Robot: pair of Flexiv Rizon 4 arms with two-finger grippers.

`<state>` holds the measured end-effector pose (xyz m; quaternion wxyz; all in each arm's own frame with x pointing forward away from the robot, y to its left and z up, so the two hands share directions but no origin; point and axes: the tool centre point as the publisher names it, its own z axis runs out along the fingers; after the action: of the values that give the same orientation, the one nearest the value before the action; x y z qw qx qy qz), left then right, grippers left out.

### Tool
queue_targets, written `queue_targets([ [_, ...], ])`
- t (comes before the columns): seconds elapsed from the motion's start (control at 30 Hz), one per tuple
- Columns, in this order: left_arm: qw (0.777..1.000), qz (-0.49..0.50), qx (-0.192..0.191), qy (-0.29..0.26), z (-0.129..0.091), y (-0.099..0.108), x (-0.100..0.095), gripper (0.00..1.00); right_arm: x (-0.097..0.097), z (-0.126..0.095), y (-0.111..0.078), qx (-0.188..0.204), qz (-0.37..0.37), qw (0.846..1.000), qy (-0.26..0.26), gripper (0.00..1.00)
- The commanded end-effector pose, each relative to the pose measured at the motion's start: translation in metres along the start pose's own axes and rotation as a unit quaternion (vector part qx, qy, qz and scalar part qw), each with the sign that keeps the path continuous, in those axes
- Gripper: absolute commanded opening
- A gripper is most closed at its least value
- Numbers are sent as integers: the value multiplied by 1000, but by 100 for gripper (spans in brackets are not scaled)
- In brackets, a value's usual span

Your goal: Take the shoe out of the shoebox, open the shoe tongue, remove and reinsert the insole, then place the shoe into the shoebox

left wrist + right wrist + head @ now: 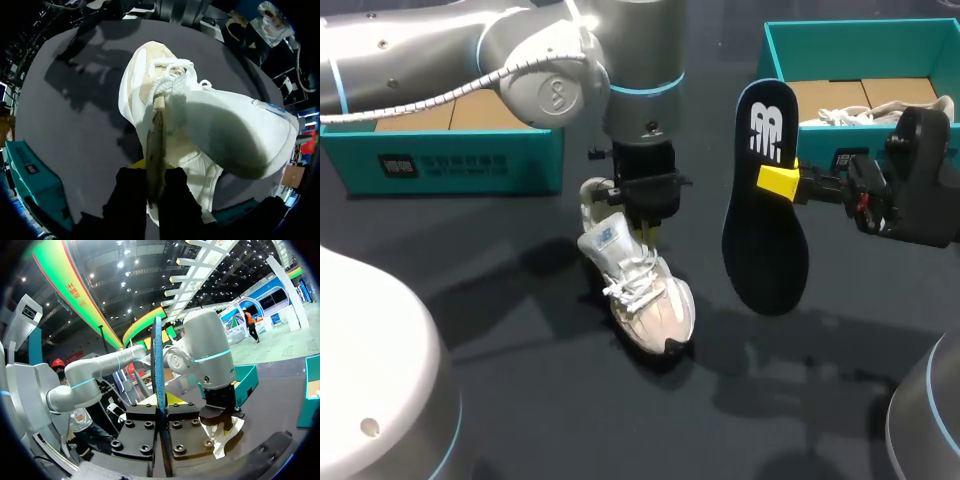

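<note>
A white shoe (638,292) stands on the dark table, toe toward the front. My left gripper (647,230) comes down on it from above and is shut on the edge of its side; in the left wrist view the gripper (154,169) pinches this thin beige edge (156,140) just behind the laces (172,82). My right gripper (782,182) holds the black insole (763,235) upright in the air to the right of the shoe. In the right wrist view the insole (158,360) is edge-on between the shut fingers (161,409), with the shoe (226,434) beyond.
A teal shoebox (450,160) sits at the back left. A second teal shoebox (840,40) at the back right holds another white shoe (880,110). My left arm (560,85) spans the back middle. Bare table (520,380) lies in front.
</note>
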<state>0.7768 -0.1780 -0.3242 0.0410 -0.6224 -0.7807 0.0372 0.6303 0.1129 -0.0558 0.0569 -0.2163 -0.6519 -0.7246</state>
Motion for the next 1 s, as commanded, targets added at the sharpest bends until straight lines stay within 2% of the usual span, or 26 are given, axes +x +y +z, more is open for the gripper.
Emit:
queue_targets([
  [0.03, 999, 45, -9, -12, 3, -11, -2, 0, 11, -7, -2, -2, 0, 1000, -27, 0],
  [0.3, 996, 87, -3, -15, 15, -14, -12, 0, 11, -7, -2, -2, 0, 1000, -27, 0],
  [0.73, 987, 152, -43, -21, 28, -19, -14, 0, 11, -7, -2, -2, 0, 1000, -27, 0],
  [1.0, 982, 184, -28, -33, 36, -9, -20, 0, 11, -7, -2, -2, 0, 1000, -27, 0],
])
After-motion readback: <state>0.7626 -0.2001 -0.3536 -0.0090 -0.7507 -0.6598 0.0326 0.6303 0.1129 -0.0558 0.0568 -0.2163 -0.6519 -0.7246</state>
